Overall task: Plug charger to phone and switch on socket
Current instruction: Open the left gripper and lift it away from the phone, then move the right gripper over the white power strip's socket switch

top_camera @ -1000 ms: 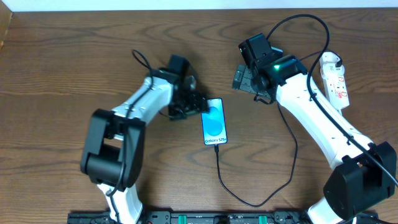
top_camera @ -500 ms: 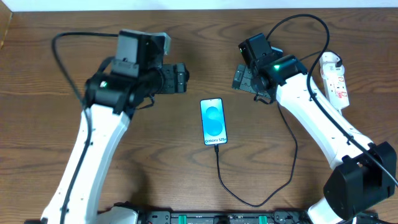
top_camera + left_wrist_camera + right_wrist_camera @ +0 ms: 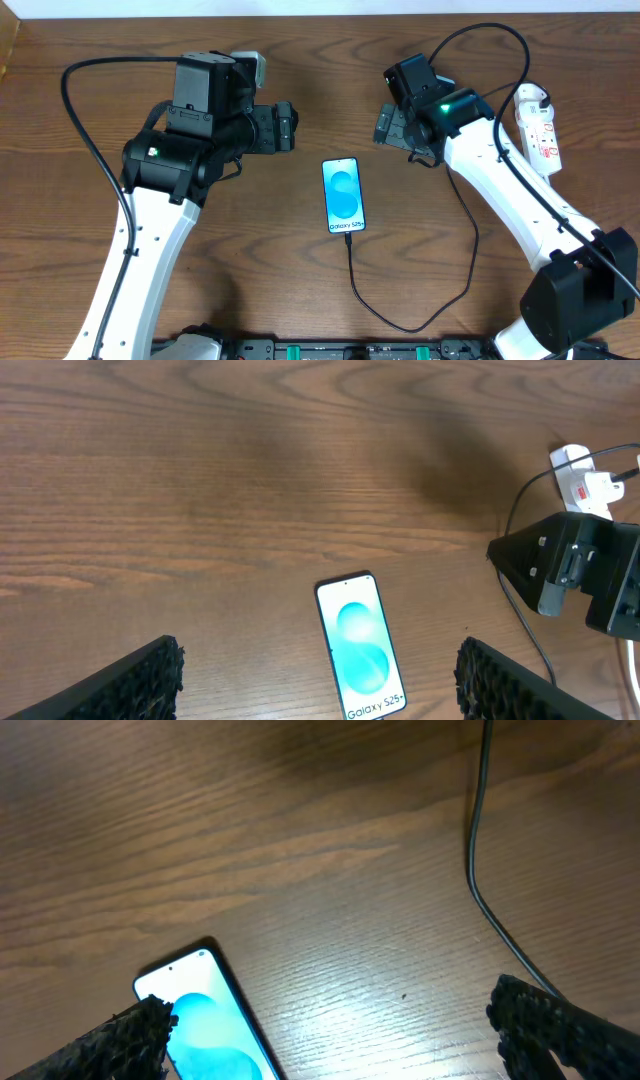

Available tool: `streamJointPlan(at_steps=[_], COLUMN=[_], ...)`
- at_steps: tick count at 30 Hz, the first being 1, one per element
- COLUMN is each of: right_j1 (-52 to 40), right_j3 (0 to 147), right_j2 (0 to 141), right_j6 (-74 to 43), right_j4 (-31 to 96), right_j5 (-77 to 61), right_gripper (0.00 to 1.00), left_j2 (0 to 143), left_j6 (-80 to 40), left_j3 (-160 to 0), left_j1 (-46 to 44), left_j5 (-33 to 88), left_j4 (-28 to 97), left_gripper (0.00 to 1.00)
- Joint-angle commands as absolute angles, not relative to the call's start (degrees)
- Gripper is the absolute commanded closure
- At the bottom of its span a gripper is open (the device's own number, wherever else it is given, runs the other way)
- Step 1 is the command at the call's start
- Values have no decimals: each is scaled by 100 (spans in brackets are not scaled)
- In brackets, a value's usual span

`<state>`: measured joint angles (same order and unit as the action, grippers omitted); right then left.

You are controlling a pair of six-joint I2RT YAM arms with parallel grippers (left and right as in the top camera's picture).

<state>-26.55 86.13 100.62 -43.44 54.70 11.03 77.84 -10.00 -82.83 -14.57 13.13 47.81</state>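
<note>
L gripper (image 3: 288, 126), jaws apart, has backed off phone (image 3: 343, 195), now lying ahead of jaws w/ charger (image 3: 355, 285) attached; R gripper (image 3: 383, 128), jaws apart, socket (image 3: 540, 128) behind, prob. switching next.

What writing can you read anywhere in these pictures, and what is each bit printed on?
"Galaxy S25+": at the bottom of the lit screen of the phone, clearest in the left wrist view.
Red marks on the white socket: too small to read.
Nothing else in the three views carries text that can be read.
</note>
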Motion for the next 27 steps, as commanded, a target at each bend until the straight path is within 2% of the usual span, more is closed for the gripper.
streamJointPlan(at_steps=[1,5,10,18,23,27], right_j1=[-2709,-2668,-2359,-1688,-696,336], right_j3=[8648,8689,9203,10781,11992,12322], right_j2=[9933,9931,9931,9931,9931,9931], right_j6=[-4300,-4156,-3363,-2355,-1614,-1138], right_j4=[5374,5247,5280,6311,7435,7605], right_j5=[1208,1074,355,-425,-998,-1299], right_gripper=[1,1,1,1,1,1], left_j2=[7747,7747,7747,7747,7747,7747], left_j6=[-875,-875,-875,-875,-875,-875], left_j3=[-8272,-8272,-8272,-8272,-8272,-8272], left_j1=[-1441,-1441,-1441,-1441,-1441,-1441], left_j5=[1214,1214,1214,1214,1214,1214], left_j4=[4801,4799,4801,4799,4799,4799], left_gripper=[13,13,13,13,13,13])
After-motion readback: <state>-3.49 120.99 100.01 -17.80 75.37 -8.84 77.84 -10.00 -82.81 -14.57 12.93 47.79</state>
